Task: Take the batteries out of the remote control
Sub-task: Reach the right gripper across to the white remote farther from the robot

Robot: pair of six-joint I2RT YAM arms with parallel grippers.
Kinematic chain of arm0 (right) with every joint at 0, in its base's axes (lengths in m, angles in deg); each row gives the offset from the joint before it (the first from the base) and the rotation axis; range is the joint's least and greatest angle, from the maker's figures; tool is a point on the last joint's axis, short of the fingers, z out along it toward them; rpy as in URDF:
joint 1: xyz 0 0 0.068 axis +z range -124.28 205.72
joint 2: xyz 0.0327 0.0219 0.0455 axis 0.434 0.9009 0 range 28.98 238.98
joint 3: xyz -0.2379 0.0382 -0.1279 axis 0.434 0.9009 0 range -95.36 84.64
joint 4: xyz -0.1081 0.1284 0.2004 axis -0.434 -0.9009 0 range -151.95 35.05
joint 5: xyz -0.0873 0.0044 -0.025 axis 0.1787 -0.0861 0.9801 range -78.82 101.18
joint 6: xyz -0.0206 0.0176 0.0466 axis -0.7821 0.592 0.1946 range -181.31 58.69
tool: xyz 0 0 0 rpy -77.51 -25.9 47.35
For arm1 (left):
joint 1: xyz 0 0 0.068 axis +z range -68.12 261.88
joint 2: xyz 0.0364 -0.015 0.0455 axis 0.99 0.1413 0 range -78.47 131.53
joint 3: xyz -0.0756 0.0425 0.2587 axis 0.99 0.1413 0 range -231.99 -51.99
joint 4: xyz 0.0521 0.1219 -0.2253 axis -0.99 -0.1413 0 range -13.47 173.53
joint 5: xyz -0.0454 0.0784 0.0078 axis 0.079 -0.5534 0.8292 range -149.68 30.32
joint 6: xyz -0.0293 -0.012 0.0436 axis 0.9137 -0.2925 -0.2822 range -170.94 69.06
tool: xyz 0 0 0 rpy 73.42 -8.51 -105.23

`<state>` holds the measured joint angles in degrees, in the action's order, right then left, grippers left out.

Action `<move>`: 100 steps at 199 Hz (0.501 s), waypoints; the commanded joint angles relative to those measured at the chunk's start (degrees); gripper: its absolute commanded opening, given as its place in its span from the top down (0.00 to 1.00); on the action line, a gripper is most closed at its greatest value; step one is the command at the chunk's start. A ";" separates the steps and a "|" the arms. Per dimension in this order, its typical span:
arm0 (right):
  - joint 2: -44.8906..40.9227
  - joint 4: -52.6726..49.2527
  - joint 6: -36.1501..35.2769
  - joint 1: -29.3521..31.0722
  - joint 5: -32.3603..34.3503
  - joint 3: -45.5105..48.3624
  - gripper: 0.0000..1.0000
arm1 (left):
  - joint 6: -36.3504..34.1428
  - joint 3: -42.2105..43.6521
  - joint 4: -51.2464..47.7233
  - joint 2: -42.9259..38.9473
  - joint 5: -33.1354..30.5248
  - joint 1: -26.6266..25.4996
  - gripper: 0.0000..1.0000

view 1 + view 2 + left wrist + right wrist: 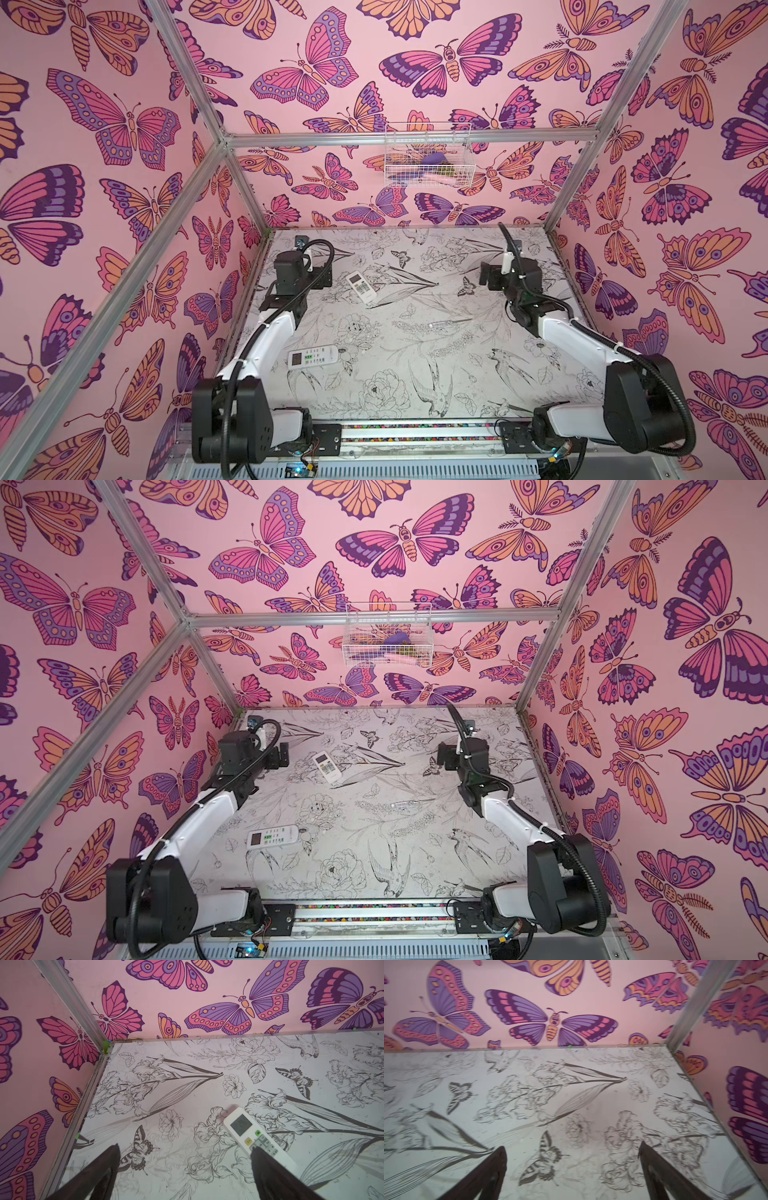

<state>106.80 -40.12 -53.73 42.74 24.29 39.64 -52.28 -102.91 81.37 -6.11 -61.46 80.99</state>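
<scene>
Now, in a top view your far remote [360, 288] lies slantwise just beside the left gripper [325, 277], screen end toward the back. The near remote [312, 358] lies crosswise, screen end leftward. Left wrist view: fingers spread wide, one tip over the far remote's buttons. Right wrist view: right gripper [572, 1147] likewise spread, above the table [571, 1095].

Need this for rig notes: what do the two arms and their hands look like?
Both the left arm and right arm have white link shells, boxy black joints and ribbed black conduit. The left hand and right hand have dark tapered fingers.
</scene>
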 commanded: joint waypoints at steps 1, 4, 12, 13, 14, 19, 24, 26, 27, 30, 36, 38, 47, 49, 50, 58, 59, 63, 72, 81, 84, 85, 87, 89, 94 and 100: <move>1.94 -5.78 1.64 7.96 3.16 -3.76 0.00 | 4.80 -0.76 -15.08 -2.86 0.20 -0.10 0.00; 2.43 -5.56 1.71 9.00 3.31 -4.17 0.00 | 5.17 -0.72 -15.70 -2.98 0.73 -0.08 0.00; 3.97 -5.53 2.14 11.71 3.57 -5.54 0.00 | 6.00 -0.40 -16.55 -3.23 2.75 0.37 0.00; 4.16 -5.61 2.21 12.07 3.58 -5.76 0.00 | 6.17 -0.36 -16.56 -3.25 3.19 0.45 0.00; 4.39 -5.69 2.28 12.42 3.68 -6.00 0.00 | 6.26 -0.30 -16.56 -3.31 3.63 0.49 0.00; 5.64 -6.37 2.62 13.94 3.71 -7.20 0.00 | 6.79 0.20 -16.30 -3.56 6.46 1.37 0.00; 6.82 -7.19 2.94 15.45 3.77 -8.44 0.00 | 7.24 0.53 -15.75 -3.78 8.94 2.43 0.00; 7.28 -7.60 3.03 16.02 3.86 -8.97 0.00 | 7.41 0.61 -15.59 -3.80 9.88 2.85 0.00; 7.53 -7.70 3.13 16.33 3.95 -9.10 0.00 | 7.50 0.63 -15.55 -3.76 10.27 3.01 0.00; 8.18 -8.05 3.49 17.21 4.16 -9.87 0.00 | 7.83 0.56 -15.45 -3.80 11.02 3.48 0.00; 9.78 -8.36 4.03 18.85 4.53 -11.01 0.00 | 8.59 0.39 -15.44 -3.80 10.83 3.97 0.00; 10.28 -8.33 4.14 19.37 4.55 -11.35 0.00 | 8.76 0.32 -15.43 -3.80 10.59 4.03 0.00; 12.79 -7.94 4.80 21.52 4.44 -12.71 0.00 | 9.17 0.03 -15.40 -3.96 10.14 4.26 0.00; 13.83 -7.81 4.92 22.02 4.33 -13.09 0.00 | 9.23 0.03 -15.40 -3.97 10.13 4.30 0.00; 14.14 -7.72 5.00 22.23 4.27 -13.27 0.00 | 9.33 -0.02 -15.37 -3.98 10.18 4.31 0.00; 16.62 -7.12 5.26 23.85 3.53 -14.58 0.00 | 9.98 -0.06 -15.52 -3.77 10.50 4.48 0.00; 16.90 -7.06 5.30 24.07 3.48 -14.77 0.00 | 10.16 -0.06 -15.56 -3.77 10.53 4.53 0.00; 18.16 -6.82 5.34 24.83 3.32 -15.47 0.00 | 10.62 -0.06 -15.77 -3.56 10.79 4.65 0.00; 20.83 -6.70 5.41 26.48 3.41 -17.22 0.01 | 11.69 -0.02 -15.95 -2.96 11.33 4.75 0.00; 23.15 -6.88 5.88 27.76 3.26 -18.99 0.00 | 12.49 0.19 -15.99 -2.52 11.76 4.76 0.01; 23.92 -6.82 6.09 28.02 3.10 -19.57 0.00 | 12.81 0.32 -15.96 -2.42 11.92 4.75 0.00; 24.20 -6.82 6.16 28.18 3.04 -19.77 0.00 | 12.92 0.39 -15.91 -2.37 11.95 4.75 0.00; 24.68 -6.65 6.32 28.41 2.89 -20.06 0.00 | 13.14 0.49 -15.83 -2.32 12.08 4.75 0.00; 25.26 -6.57 6.49 28.71 2.63 -20.40 0.00 | 13.37 0.60 -15.70 -2.33 12.20 4.71 0.00; 26.60 -6.26 6.77 29.26 2.04 -21.24 0.00 | 13.79 1.00 -15.33 -2.22 12.66 4.67 0.00; 28.26 -5.97 7.15 29.74 1.33 -22.32 0.00 | 14.34 1.31 -14.85 -2.07 13.43 4.65 0.00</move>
<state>130.58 -45.86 -48.95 70.14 26.78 21.63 -41.68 -103.30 67.30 -9.22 -51.36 85.34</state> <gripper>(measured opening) 0.996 0.995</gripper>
